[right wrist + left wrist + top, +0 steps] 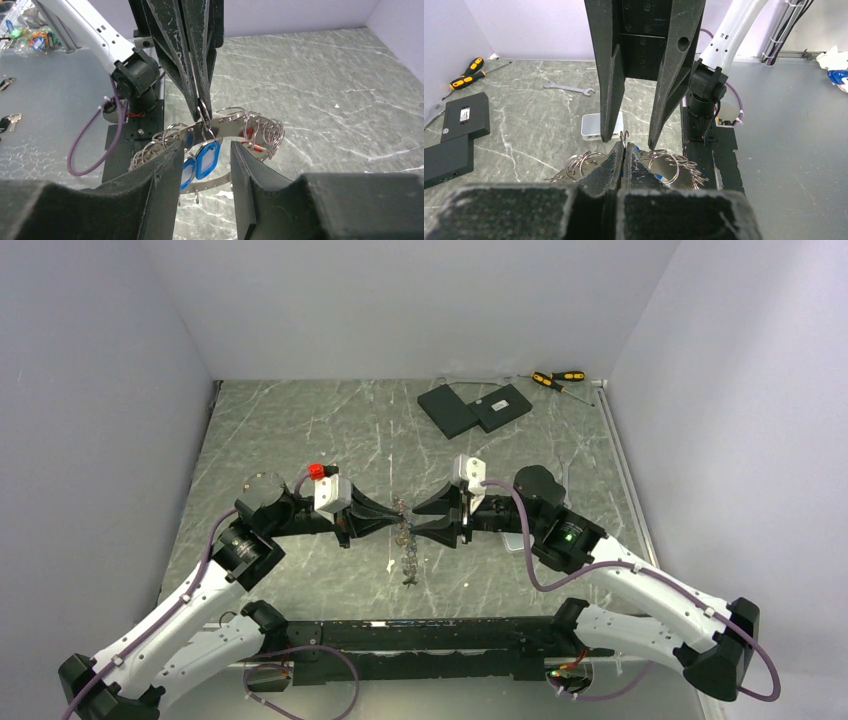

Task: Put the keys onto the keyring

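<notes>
Left gripper [202,106]: clamped shut on a small wire loop [204,115], centre frame.
Right gripper [206,149]: jaws narrowly apart, straddling the blue tags [207,160], gripping nothing.
Keyring [227,125]: bunched just behind the tags.
Technique: the step likely called for closing squarely on one tag, with the loop held steady.

The left gripper [397,508] and right gripper [414,519] meet tip to tip mid-table. A blue tag [207,159] hangs in the gap between the right fingers [160,180], with the keyring [405,545] bunched just under. Boxes [475,407] and screwdrivers [557,378] crowd the far right corner. The far left of the table [290,430] is bare.
</notes>
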Tool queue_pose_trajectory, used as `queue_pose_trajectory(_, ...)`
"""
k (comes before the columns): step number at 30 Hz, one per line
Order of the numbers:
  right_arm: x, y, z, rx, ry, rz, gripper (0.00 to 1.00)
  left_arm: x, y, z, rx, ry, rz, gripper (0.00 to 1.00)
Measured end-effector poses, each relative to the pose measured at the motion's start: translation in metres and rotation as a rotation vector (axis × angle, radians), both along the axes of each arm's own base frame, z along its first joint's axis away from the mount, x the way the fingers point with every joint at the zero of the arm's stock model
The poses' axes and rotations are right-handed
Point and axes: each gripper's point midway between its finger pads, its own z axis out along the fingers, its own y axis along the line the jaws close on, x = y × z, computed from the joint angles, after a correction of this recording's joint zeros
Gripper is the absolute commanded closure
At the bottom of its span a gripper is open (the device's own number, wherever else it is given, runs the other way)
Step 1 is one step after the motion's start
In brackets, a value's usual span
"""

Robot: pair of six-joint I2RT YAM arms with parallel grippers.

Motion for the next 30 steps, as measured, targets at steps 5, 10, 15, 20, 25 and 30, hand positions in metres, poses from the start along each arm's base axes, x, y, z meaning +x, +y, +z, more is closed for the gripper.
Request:
queue_pose_trajectory(5,0.001,0.002,0.008,0.015,-0.013,0.001,0.58,0.0,0.0,0.0,-0.001,0.0,0.0,1.0)
queue_pose_trajectory(10,0.002,0.004,0.013,0.023,-0.02,0.005,0.62,0.0,0.0,0.0,-0.001,0.007,0.001,1.0)
queue_pose_trajectory(15,0.001,0.007,0.011,0.017,-0.013,0.024,0.66,0.0,0.0,0.0,-0.001,0.007,0.002,1.0)
queue_pose_trajectory(20,0.002,0.008,0.008,0.009,-0.006,0.03,0.71,0.001,0.0,0.0,-0.001,0.007,0.004,1.0)
queue_pose_trajectory(25,0.0,0.009,0.009,0.012,-0.008,0.041,0.72,0.001,0.0,0.0,-0.001,0.007,0.004,1.0)
queue_pose_trajectory(30,-0.001,0.009,0.009,0.014,-0.009,0.047,0.73,0.001,0.0,0.0,-0.001,0.007,0.004,1.0)
